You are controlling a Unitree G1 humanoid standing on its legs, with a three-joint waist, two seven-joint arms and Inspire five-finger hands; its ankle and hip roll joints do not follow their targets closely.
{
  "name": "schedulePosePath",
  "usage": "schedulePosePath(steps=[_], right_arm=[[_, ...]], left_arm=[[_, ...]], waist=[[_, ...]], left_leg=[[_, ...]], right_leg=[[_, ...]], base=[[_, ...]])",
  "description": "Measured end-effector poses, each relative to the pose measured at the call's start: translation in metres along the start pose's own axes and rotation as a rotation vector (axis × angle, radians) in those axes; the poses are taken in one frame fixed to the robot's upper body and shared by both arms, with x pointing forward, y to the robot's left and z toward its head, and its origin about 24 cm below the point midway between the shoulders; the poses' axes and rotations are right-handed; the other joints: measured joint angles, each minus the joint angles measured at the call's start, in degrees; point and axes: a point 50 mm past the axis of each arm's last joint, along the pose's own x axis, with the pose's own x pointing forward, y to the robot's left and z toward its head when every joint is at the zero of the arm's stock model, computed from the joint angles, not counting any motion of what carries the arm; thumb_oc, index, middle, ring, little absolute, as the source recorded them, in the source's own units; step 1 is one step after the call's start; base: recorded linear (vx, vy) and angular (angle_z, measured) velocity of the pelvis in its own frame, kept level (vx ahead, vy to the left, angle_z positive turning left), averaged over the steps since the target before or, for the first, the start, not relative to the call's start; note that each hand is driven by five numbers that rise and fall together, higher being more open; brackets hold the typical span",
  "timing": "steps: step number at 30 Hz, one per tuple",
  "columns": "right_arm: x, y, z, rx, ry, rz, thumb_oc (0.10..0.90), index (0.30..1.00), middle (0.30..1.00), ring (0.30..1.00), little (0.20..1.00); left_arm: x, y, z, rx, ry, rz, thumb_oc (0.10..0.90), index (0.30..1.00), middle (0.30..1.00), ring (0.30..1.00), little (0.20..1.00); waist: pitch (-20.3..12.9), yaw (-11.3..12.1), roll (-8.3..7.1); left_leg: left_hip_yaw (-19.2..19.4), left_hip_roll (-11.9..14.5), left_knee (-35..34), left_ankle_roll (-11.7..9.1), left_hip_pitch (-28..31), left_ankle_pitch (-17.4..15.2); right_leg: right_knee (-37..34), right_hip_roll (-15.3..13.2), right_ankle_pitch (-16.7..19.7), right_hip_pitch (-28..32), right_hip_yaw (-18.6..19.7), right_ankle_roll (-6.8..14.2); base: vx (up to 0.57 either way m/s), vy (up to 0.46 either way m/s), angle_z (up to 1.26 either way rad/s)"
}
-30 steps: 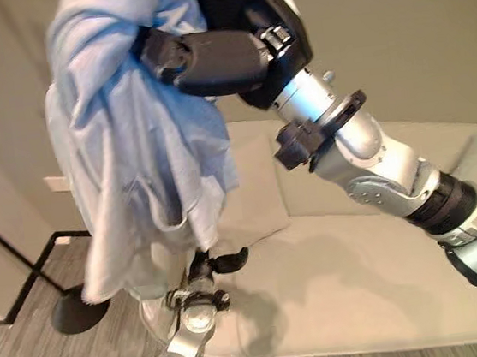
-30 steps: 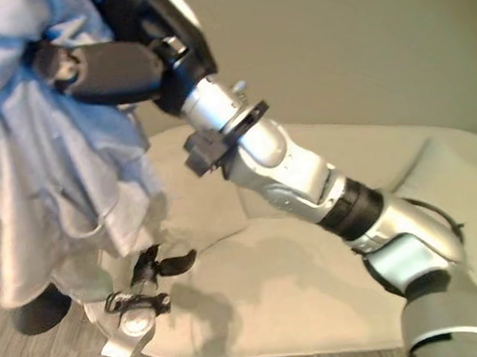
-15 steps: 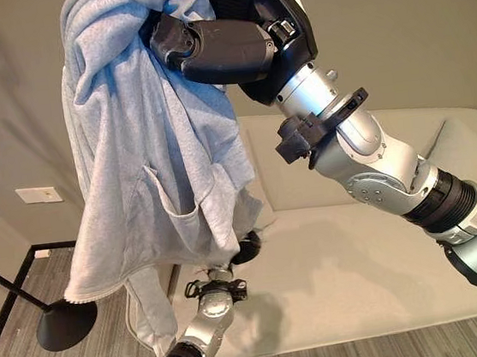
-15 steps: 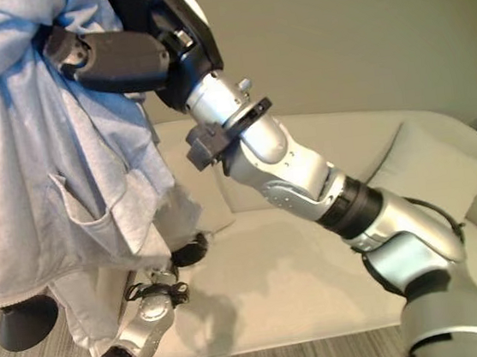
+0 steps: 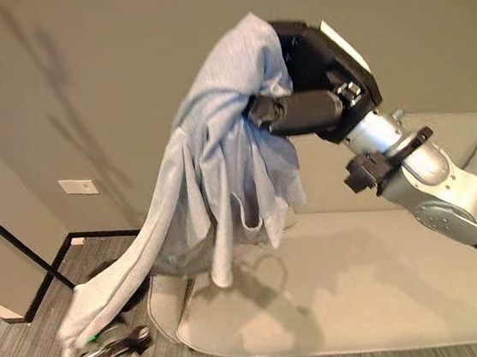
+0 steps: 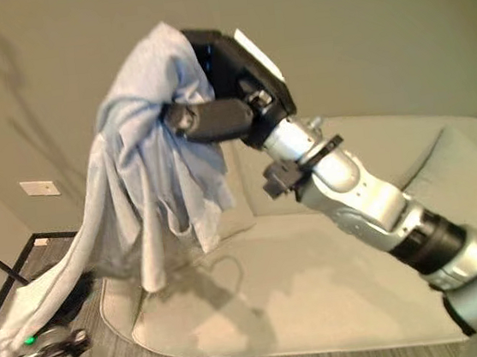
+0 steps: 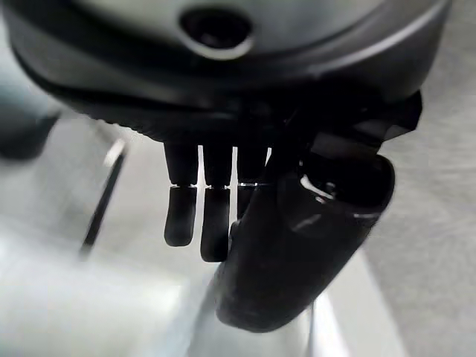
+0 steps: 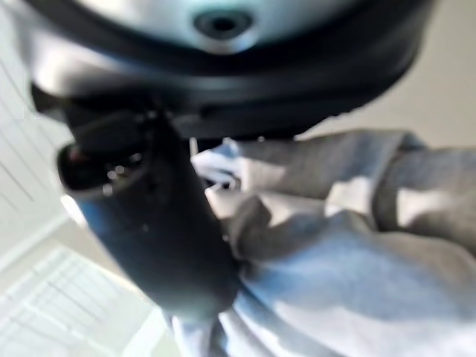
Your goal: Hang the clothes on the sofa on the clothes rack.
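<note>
Beige wall fills the room behind a cream sofa (image 5: 389, 290), and in front of it the right hand (image 5: 300, 113) is raised high with its thumb and fingers curled into a bunch of pale blue-grey clothes (image 5: 222, 189). The right wrist view bears this out: the dark thumb presses into folds of the fabric, so the hand is clenched on cloth. From that grip the garment hangs well clear of the seat cushion, draped over the top of the hand and falling in long loose folds; one strip trails down toward the floor by the sofa's left end, where the left hand (image 7: 223, 216) sits low with its fingers closed on the end of that strip. Just beyond that corner of the sofa, thin black bars (image 5: 23, 255) run across the floor and up the wall side; I take them for part of the clothes rack, though I cannot be sure. The cloth looks soft, light and floppy, with no stiffness of its own, so it should sag and slide wherever it isn't pinched. Gathered in a wad as it is, it would likely hang unevenly; a better hold for draping would be near a collar or shoulder seam, with the other hand spreading the trailing end. No containers are about.
</note>
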Motion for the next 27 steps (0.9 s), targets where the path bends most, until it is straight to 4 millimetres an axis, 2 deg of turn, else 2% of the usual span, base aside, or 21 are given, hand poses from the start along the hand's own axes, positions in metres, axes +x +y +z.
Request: schedulePosePath(steps=[2, 5, 8, 10, 11, 12, 13, 14, 15, 16, 17, 18, 19, 20, 21, 22, 23, 24, 25, 26, 27], right_arm=[[-0.008, -0.002, -0.002, 0.014, 0.001, 0.002, 0.4, 0.3, 0.3, 0.3, 0.3], [-0.021, -0.007, -0.001, 0.047, -0.026, -0.02, 0.4, 0.3, 0.3, 0.3, 0.3], [-0.026, -0.01, 0.002, 0.044, -0.04, -0.012, 0.4, 0.3, 0.3, 0.3, 0.3], [-0.026, -0.009, 0.009, 0.029, -0.071, 0.0, 0.4, 0.3, 0.3, 0.3, 0.3], [-0.026, -0.009, 0.013, 0.02, -0.092, 0.004, 0.4, 0.3, 0.3, 0.3, 0.3], [-0.027, -0.01, 0.016, 0.001, -0.108, -0.001, 0.4, 0.3, 0.3, 0.3, 0.3], [-0.029, -0.012, 0.018, -0.024, -0.108, -0.004, 0.4, 0.3, 0.3, 0.3, 0.3], [-0.033, -0.012, 0.013, -0.018, -0.099, -0.016, 0.4, 0.3, 0.3, 0.3, 0.3], [-0.037, -0.011, 0.006, 0.004, -0.082, -0.025, 0.4, 0.3, 0.3, 0.3, 0.3], [-0.042, -0.01, 0.002, 0.011, -0.069, -0.033, 0.4, 0.3, 0.3, 0.3, 0.3], [-0.047, -0.008, -0.003, 0.029, -0.054, -0.042, 0.4, 0.3, 0.3, 0.3, 0.3], [-0.049, -0.006, -0.005, 0.038, -0.048, -0.043, 0.4, 0.3, 0.3, 0.3, 0.3], [-0.061, -0.005, -0.005, 0.052, -0.049, -0.065, 0.4, 0.3, 0.3, 0.3, 0.3], [-0.071, -0.006, -0.005, 0.065, -0.052, -0.102, 0.4, 0.3, 0.3, 0.3, 0.3], [-0.072, -0.007, -0.005, 0.062, -0.048, -0.112, 0.4, 0.3, 0.3, 0.3, 0.3], [-0.075, -0.006, -0.009, 0.079, -0.05, -0.126, 0.4, 0.3, 0.3, 0.3, 0.3], [-0.078, -0.001, -0.018, 0.145, -0.057, -0.166, 0.4, 0.3, 0.3, 0.3, 0.3], [-0.078, 0.003, -0.025, 0.192, -0.065, -0.191, 0.4, 0.3, 0.3, 0.3, 0.3], [-0.08, 0.004, -0.026, 0.194, -0.068, -0.201, 0.4, 0.3, 0.3, 0.3, 0.3], [-0.084, 0.005, -0.027, 0.194, -0.068, -0.212, 0.4, 0.3, 0.3, 0.3, 0.3], [-0.094, 0.017, -0.046, 0.284, -0.033, -0.265, 0.4, 0.3, 0.3, 0.3, 0.3]], left_arm=[[0.012, 0.017, 0.013, 0.143, -0.108, 0.015, 0.4, 0.3, 0.3, 0.3, 0.3], [0.031, 0.055, 0.056, 0.33, -0.335, 0.111, 0.4, 0.3, 0.3, 0.3, 0.3], [0.036, 0.071, 0.097, 0.375, -0.521, 0.206, 0.4, 0.3, 0.3, 0.3, 0.3], [0.036, 0.069, 0.114, 0.356, -0.606, 0.235, 0.4, 0.3, 0.3, 0.3, 0.3], [0.036, 0.066, 0.121, 0.353, -0.636, 0.229, 0.4, 0.3, 0.3, 0.3, 0.3], [0.036, 0.061, 0.127, 0.337, -0.67, 0.224, 0.4, 0.3, 0.3, 0.3, 0.3], [0.034, 0.057, 0.131, 0.317, -0.69, 0.217, 0.4, 0.3, 0.3, 0.3, 0.3], [0.032, 0.055, 0.132, 0.308, -0.71, 0.218, 0.4, 0.3, 0.3, 0.3, 0.3], [0.032, 0.056, 0.132, 0.299, -0.711, 0.231, 0.4, 0.3, 0.3, 0.3, 0.3], [0.032, 0.054, 0.132, 0.283, -0.712, 0.243, 0.4, 0.3, 0.3, 0.3, 0.3], [0.031, 0.053, 0.131, 0.255, -0.707, 0.267, 0.4, 0.3, 0.3, 0.3, 0.3], [0.031, 0.052, 0.13, 0.241, -0.702, 0.276, 0.4, 0.3, 0.3, 0.3, 0.3], [0.031, 0.036, 0.12, 0.17, -0.675, 0.253, 0.4, 0.3, 0.3, 0.3, 0.3], [0.027, 0.015, 0.108, 0.096, -0.611, 0.228, 0.4, 0.3, 0.3, 0.3, 0.3], [0.027, 0.002, 0.104, 0.072, -0.579, 0.182, 0.4, 0.3, 0.3, 0.3, 0.3], [0.027, -0.013, 0.103, 0.049, -0.567, 0.132, 0.4, 0.3, 0.3, 0.3, 0.3], [0.025, -0.024, 0.103, 0.049, -0.568, 0.074, 0.4, 0.3, 0.3, 0.3, 0.3], [0.02, -0.034, 0.107, 0.035, -0.598, 0.018, 0.4, 0.3, 0.3, 0.3, 0.3], [0.012, -0.045, 0.11, 0.006, -0.615, -0.044, 0.4, 0.3, 0.3, 0.3, 0.3], [0.005, -0.053, 0.109, -0.008, -0.621, -0.09, 0.4, 0.3, 0.3, 0.3, 0.3], [0.004, -0.052, 0.101, 0.043, -0.611, -0.129, 0.4, 0.3, 0.3, 0.3, 0.3]], waist=[[0.1, 1.0, 0.1], [1.5, 2.2, 0.7], [2.2, 4.5, 1.6], [4.4, 7.9, 3.85], [5.5, 8.8, 3.72], [7.0, 8.2, 3.81], [7.5, 6.8, 3.63], [7.8, 9.4, 2.65], [7.8, 10.1, 0.44], [7.6, 9.3, -1.23], [7.7, 7.2, -2.62], [7.6, 6.2, -2.85], [6.6, 2.2, -1.39], [5.3, -0.1, 1.08], [5.4, -4.0, 1.55], [5.6, -6.2, 1.56], [5.9, -7.5, -0.44], [5.8, -7.3, -0.49], [5.3, -7.2, 0.93], [5.2, -7.1, 2.26], [4.8, -6.7, -1.78]], left_leg=[[-1.0, 0.4, 0.3, -0.2, 0.0, 0.1], [-3.9, 1.9, 2.7, -0.9, -1.5, -0.3], [-7.8, 3.3, 4.7, -2.7, -5.4, 0.6], [-10.5, 4.8, 6.1, -4.5, -9.0, 2.2], [-11.8, 5.0, 7.5, -6.8, -11.4, 3.7], [-12.2, 3.7, 5.1, -9.4, -14.3, 10.4], [-12.0, 3.3, 1.7, -6.7, -15.7, 14.8], [-8.9, 3.6, 3.7, -5.6, -15.2, 10.8], [-6.9, 3.7, 6.4, -4.6, -13.9, 6.1], [-5.9, 4.2, 9.0, -5.8, -12.9, 3.5], [-3.6, 6.1, 12.1, -6.9, -10.4, 1.1], [-2.8, 7.3, 12.6, -7.6, -8.5, 0.3], [-1.5, 12.4, 10.7, -9.4, 1.0, -0.2], [0.1, 13.2, 5.8, -7.4, 6.6, 7.4], [1.2, 11.6, 1.6, -9.3, 8.5, 9.2], [1.4, 10.3, 2.3, -8.4, 7.4, 4.6], [0.6, 9.6, 9.7, -8.8, 2.8, -2.1], [1.1, 10.2, 13.1, -8.9, 0.1, -7.8], [0.9, 10.8, 5.5, -8.6, 0.1, -7.9], [0.5, 10.4, 1.4, -9.9, 1.4, -5.2], [1.0, 5.0, 2.4, -7.7, 1.2, -5.0]], right_leg=[[0.5, 0.4, -0.6, 0.4, -0.5, -0.3], [5.5, 1.3, -3.6, -0.6, -2.5, -1.2], [9.4, 2.7, -5.9, -3.2, -5.0, -2.3], [12.3, 4.2, -7.6, -5.8, -7.2, -3.5], [14.8, 4.0, -8.8, -7.9, -8.1, -4.2], [16.6, 4.0, -9.0, -9.0, -10.7, -5.3], [16.3, 2.8, -9.5, -9.6, -14.2, -6.6], [16.0, 2.1, -8.7, -11.0, -14.5, -8.0], [14.8, 0.8, -7.4, -11.3, -14.7, -8.7], [12.9, 0.0, -5.4, -11.2, -15.7, -8.8], [10.3, -0.5, -3.2, -9.4, -16.3, -8.7], [9.3, -0.6, -2.5, -8.7, -16.4, -8.4], [10.0, -1.8, -1.4, -8.3, -15.3, -6.1], [14.7, -4.0, -1.8, -10.9, -14.7, -5.5], [17.3, -6.8, -2.1, -12.6, -15.8, -4.2], [20.0, -10.5, 0.1, -14.8, -13.9, -2.7], [17.7, -12.3, 2.2, -14.1, -13.0, -3.1], [14.8, -12.6, 4.2, -13.2, -12.5, -2.3], [13.5, -13.1, 4.9, -12.8, -12.5, -1.2], [12.9, -14.2, 6.8, -12.8, -11.6, 1.8], [10.3, -18.7, 11.8, -12.2, -10.7, 2.0]], base=[[-0.11, -0.125, 0.19], [-0.19, -0.124, 0.35], [-0.2, -0.073, 0.54], [-0.41, -0.052, 0.56], [-0.32, -0.018, 0.88], [-0.24, 0.021, 1.52], [-0.29, 0.094, 1.36], [-0.37, 0.165, 0.78], [-0.31, 0.24, 0.19], [-0.12, 0.17, 0.43], [-0.2, 0.362, 0.52], [-0.15, 0.271, 0.61], [-0.21, 0.601, 0.51], [-0.1, 0.524, 0.69], [-0.16, 0.731, 0.6], [-0.15, 0.581, 0.69], [-0.08, 0.488, 0.33], [-0.01, 0.472, 0.22], [0.01, 0.459, -0.08], [-0.03, 0.532, -0.02], [-0.09, 0.508, 0.0]])
